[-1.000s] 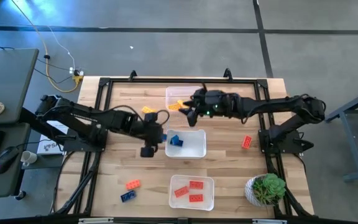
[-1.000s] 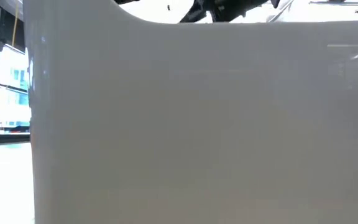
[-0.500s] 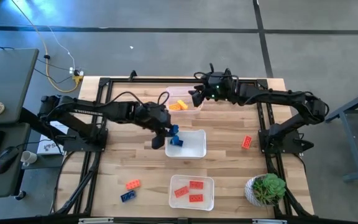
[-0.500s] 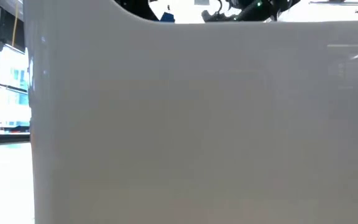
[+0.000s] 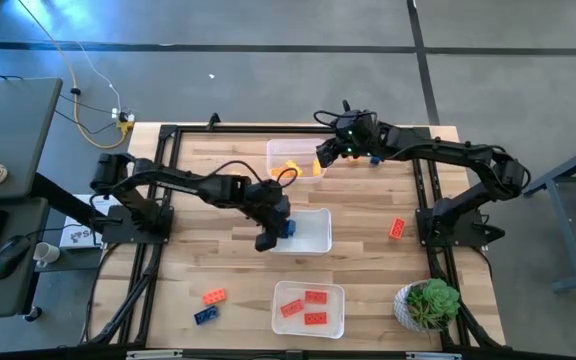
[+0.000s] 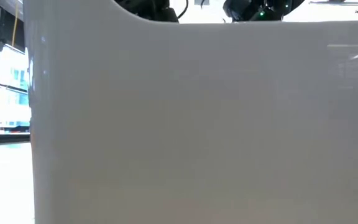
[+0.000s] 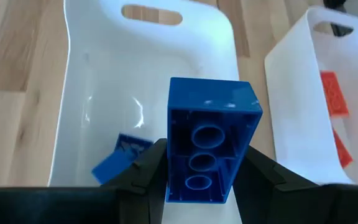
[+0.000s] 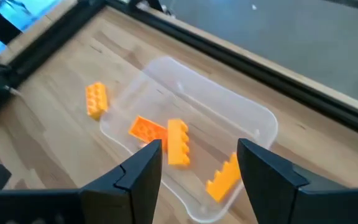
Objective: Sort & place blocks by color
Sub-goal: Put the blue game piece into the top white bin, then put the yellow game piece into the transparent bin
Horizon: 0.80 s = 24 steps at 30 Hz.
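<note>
Left gripper (image 7: 202, 177) pinches a blue rectangular studded plastic brick (image 7: 210, 140), hollow underside with three round tubes facing the wrist camera, fingers (image 7: 146, 171) pressed on both long sides. In the high view the left gripper (image 5: 271, 232) sits at the left edge of the middle clear rectangular plastic tub (image 5: 313, 235). Left wrist view: held brick hangs over that tub (image 7: 79, 93), which has a second small blue brick (image 7: 118, 158) lying on its floor. Beside it, the near tub (image 7: 297, 68) with red flat bricks (image 7: 333, 94) inside.

Right gripper (image 8: 197, 171) is partly open, nothing between the fingers (image 8: 143, 165). In the high view the right gripper (image 5: 330, 152) hangs at the right edge of the far clear tub (image 5: 280, 150), at the table's back side. Right wrist view: that tub (image 8: 253, 127) holds three yellow-orange studded bricks (image 8: 178, 142); one more yellow-orange brick (image 8: 96, 99) lies on the wood just outside the tub wall.

Rest of table, high view: near tub (image 5: 308, 310) at the front edge with three red bricks (image 5: 315, 297). Loose on the light wooden slatted table (image 5: 198, 260): a red-orange brick (image 5: 214, 297) and a dark blue brick (image 5: 206, 316) together near the front left, a red brick (image 5: 397, 228) on the right side. Small green potted plant (image 5: 428, 303) at the front right corner.

Low view blocked by a pale tub wall (image 6: 197, 124); only dark arm parts show above it.
</note>
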Each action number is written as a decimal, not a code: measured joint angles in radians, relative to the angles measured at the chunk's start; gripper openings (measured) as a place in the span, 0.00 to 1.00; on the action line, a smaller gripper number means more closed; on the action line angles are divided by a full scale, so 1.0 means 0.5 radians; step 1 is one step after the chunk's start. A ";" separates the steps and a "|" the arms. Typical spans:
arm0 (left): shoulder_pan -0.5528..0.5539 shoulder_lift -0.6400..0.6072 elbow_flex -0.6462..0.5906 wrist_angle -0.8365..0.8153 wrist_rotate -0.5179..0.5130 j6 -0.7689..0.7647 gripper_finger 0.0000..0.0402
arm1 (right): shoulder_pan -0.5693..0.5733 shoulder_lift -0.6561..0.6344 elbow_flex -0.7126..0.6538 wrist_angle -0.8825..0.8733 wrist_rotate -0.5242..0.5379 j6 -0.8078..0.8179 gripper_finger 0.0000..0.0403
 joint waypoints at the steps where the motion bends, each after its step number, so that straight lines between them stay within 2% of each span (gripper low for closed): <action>1: 0.000 0.020 0.003 0.019 -0.001 -0.015 0.30 | -0.005 0.000 0.000 -0.024 -0.001 0.000 0.48; 5: 0.001 0.051 0.002 0.026 0.048 -0.056 0.33 | -0.008 0.000 0.000 -0.095 0.005 -0.005 0.48; 15: 0.014 0.052 0.002 0.049 -0.040 -0.027 0.51 | -0.007 0.000 0.000 -0.113 0.033 -0.006 0.48; 24: 0.074 0.001 0.003 0.041 -0.055 -0.079 0.53 | -0.046 0.000 0.000 -0.052 0.138 -0.055 0.48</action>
